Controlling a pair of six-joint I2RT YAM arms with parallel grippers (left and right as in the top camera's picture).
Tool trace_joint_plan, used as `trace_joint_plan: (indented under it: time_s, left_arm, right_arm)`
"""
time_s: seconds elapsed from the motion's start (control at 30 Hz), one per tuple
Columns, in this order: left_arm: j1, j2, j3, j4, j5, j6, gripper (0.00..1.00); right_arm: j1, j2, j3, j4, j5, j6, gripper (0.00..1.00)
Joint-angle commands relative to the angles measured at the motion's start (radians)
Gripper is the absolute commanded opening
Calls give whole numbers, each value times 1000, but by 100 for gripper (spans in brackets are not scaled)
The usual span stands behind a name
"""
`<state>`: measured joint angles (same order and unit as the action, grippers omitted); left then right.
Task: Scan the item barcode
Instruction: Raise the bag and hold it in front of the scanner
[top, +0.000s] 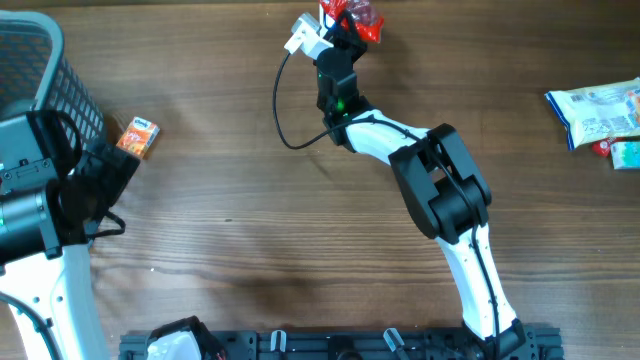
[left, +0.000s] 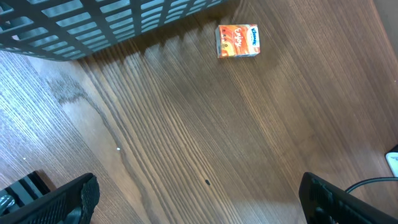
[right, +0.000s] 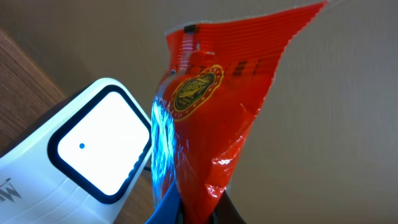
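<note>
Red snack packet hangs at the far edge of the table, pinched in the closed right pincer. Broad bare wood spreads mid-table. A dark plastic basket fills the left corner, the left pincer near it, spread wide and holding nothing. The white scanner, window lit, is just beside the packet. A small orange box lies near the basket's rim.

Right arm extended forward, right jaws clamped; left jaws wide apart
</note>
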<state>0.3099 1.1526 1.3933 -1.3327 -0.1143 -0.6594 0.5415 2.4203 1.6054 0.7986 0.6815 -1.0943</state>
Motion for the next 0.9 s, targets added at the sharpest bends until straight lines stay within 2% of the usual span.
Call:
trace_joint_plan:
  time_s: [0.0,0.33,0.6,0.77,0.87]
  left_arm:
    - [7,0,0,0,1,0,100]
    - [7,0,0,0,1,0,100]
    - [7,0,0,0,1,0,100]
    - [7,0,0,0,1,0,100]
    - [7,0,0,0,1,0,100]
  right_arm:
    - [-2,15,14,25,2,21,5]
    - [20,15,14,148,-10,20,5]
    - [29,16,14,76,-42,61,5]
    - [28,14,14,259,-1,15,4]
    - [16,-13,14,277,-1,-13,4]
